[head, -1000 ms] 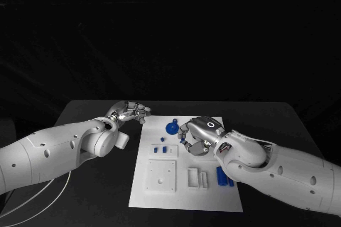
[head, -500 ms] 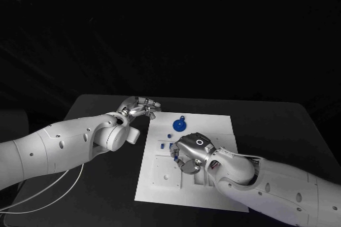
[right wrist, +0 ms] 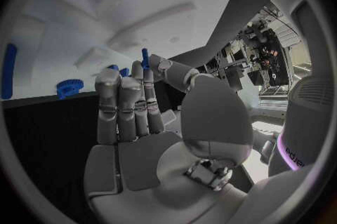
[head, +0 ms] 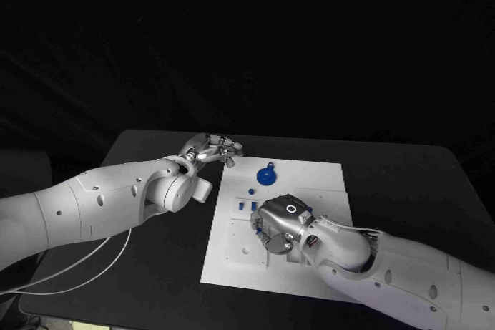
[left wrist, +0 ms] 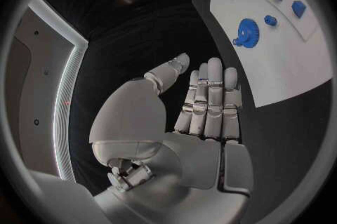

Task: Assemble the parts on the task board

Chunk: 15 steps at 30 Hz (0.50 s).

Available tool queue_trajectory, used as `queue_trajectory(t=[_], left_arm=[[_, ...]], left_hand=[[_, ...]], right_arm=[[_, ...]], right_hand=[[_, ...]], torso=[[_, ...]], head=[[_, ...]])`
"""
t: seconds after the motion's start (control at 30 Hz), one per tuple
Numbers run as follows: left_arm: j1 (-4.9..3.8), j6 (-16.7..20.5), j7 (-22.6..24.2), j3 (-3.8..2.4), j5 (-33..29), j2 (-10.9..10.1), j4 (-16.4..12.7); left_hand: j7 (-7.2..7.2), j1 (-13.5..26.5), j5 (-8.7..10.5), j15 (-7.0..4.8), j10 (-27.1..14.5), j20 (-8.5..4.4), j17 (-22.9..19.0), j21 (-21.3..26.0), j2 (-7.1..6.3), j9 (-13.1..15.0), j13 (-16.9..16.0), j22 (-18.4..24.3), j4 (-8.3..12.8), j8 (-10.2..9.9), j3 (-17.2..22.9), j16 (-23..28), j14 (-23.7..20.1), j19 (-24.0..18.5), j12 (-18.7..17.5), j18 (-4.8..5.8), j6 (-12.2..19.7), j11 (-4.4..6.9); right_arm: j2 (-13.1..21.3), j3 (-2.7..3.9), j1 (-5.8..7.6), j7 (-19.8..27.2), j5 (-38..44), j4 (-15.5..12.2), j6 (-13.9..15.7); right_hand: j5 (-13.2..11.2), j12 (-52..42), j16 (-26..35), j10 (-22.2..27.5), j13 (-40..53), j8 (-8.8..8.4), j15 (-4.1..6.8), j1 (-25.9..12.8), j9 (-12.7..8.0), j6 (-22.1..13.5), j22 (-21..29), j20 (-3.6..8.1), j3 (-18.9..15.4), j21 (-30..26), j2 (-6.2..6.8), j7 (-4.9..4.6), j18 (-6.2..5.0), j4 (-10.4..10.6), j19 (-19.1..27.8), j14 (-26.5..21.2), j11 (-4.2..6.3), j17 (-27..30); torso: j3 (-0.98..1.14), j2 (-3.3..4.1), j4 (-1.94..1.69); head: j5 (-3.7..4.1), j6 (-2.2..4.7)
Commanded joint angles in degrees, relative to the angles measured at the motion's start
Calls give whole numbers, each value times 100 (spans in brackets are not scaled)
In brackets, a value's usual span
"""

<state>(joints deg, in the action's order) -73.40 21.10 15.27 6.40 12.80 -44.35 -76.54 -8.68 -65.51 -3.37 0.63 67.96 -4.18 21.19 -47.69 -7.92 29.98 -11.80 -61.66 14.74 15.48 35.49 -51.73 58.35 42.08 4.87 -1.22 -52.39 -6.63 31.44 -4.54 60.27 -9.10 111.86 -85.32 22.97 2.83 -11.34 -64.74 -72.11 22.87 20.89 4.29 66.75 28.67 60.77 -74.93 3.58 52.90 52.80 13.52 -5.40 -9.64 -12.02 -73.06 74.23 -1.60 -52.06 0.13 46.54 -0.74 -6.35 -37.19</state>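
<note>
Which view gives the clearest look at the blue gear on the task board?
The left wrist view: the blue gear lies unobstructed on the task board, teeth and hub plain. The head view shows the gear smaller, beyond the right hand. The right wrist view catches it edge-on.

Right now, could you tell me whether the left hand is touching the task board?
Apart. In the left wrist view the left hand hangs open with dark table between its fingertips and the task board; the head view agrees.
</note>
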Motion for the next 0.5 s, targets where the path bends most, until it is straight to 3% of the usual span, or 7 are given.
queue_trajectory(t=[0.03,0.5], left_arm=[[-7,4,73,-5,-44,7,-14],[-7,1,67,-5,-44,13,8]], left_hand=[[12,22,0,8,31,-69,9,35,32,-1,9,-8,4,24,-40,26,46,39,-7,-112,10,3],[11,23,0,8,28,-70,15,40,30,-4,14,-9,4,24,-42,34,49,42,-8,-112,15,2]], right_arm=[[16,-5,-6,-8,123,2,-120],[2,-92,-13,25,95,57,-206]], right_hand=[[6,-8,6,-230,9,13,51,51,10,17,-90,33,27,32,-19,-14,-536,4,-12,-1,2,10],[6,-4,9,-229,17,12,50,45,14,15,-90,34,23,32,-25,-15,-536,0,-14,1,1,12]], torso=[[2,-4,9],[1,-4,5]], head=[[17,-28],[-24,-75]])
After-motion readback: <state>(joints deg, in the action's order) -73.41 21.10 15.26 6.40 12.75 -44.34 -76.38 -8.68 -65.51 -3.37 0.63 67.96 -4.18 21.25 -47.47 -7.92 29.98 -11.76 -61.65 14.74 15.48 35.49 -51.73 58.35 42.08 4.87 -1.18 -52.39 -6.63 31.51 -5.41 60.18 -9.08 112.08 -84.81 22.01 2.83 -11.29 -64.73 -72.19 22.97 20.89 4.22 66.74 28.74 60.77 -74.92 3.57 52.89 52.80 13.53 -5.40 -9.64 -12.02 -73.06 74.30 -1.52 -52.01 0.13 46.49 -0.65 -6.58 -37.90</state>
